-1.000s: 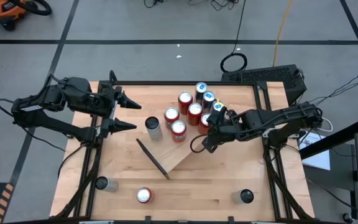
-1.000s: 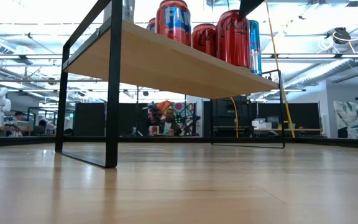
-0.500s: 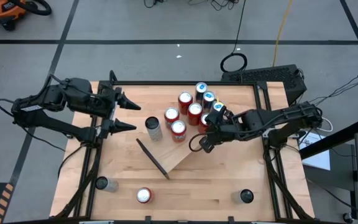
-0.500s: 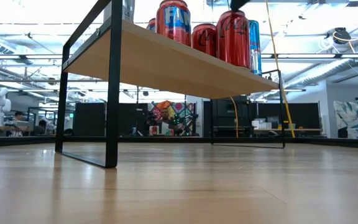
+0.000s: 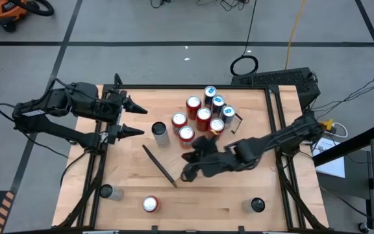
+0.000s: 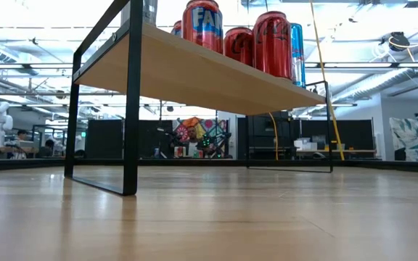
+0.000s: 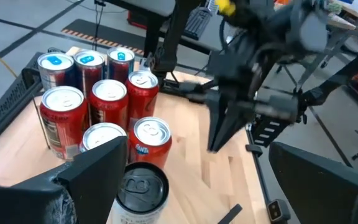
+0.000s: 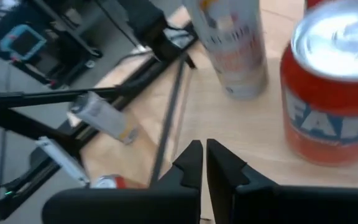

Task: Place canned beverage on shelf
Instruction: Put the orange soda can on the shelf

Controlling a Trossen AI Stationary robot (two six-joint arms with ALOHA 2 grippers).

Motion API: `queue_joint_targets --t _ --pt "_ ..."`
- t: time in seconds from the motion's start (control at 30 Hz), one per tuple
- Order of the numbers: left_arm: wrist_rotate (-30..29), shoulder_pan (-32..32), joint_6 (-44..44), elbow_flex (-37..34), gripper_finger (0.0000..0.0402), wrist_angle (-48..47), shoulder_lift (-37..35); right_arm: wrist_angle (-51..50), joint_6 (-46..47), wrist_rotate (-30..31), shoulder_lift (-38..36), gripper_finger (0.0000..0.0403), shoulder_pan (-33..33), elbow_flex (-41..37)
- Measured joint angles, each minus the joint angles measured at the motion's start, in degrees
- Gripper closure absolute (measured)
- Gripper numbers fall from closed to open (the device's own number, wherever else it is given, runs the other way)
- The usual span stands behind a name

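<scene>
Loose red can [image 5: 150, 204] near shelf [image 5: 193, 159]: rigid, smooth, likely slippery, best gripped mid-body; right hand [image 5: 188, 174] closed empty, left hand [image 5: 137, 120] open.

red cans [image 5: 193, 104] 6 | blue cans [image 5: 218, 102] 3 | other cans [image 5: 160, 132] 3

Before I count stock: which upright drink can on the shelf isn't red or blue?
The tall silver-grey can, standing alone at the shelf's left end, apart from the red-and-blue cluster.
</scene>
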Motion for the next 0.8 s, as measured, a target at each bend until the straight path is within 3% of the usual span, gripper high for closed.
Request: queue_joint_targets --t 0.3,0.8 --pt "0.0 0.0 -0.1 0.0 0.0008 0.0 0.0 -0.2 1.1 1.3 4.5 0.0403 -3.0 -0.1" --pt "0.0 0.0 -1.5 0.0 0.0008 0.0 0.0 -3.4 -1.4 1.3 3.4 0.0403 -4.9 -0.1"
